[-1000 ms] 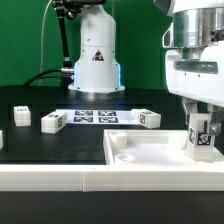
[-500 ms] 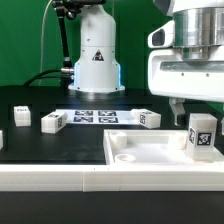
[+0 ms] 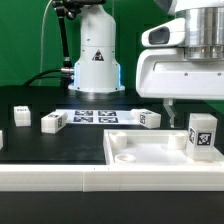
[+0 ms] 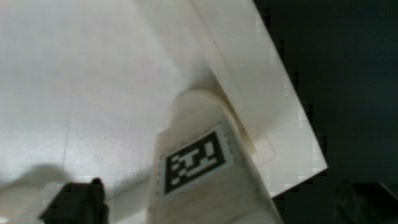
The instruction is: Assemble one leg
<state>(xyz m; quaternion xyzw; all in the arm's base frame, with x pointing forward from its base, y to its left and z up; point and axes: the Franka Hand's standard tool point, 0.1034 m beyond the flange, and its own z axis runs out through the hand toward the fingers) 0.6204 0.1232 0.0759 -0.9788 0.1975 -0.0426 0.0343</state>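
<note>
Leg (image 3: 202,135) upright on the white panel (image 3: 140,152), at its corner toward the exterior view's right, tag facing that camera, while my claw (image 3: 190,108) hangs just above it, fingers (image 3: 168,112) apart, gripping nothing.

Bright, even light washes the exterior view: the white panel (image 3: 150,150) and the leg (image 3: 203,135) verge on glare, their edges clear against the dark table (image 3: 40,140). A blue glow rims the far robot base (image 3: 97,62). The arm's near casing (image 3: 185,70) is soft, out of focus. The wrist view is dim, grainy and blurred, the leg's tag (image 4: 199,158) smeared.
</note>
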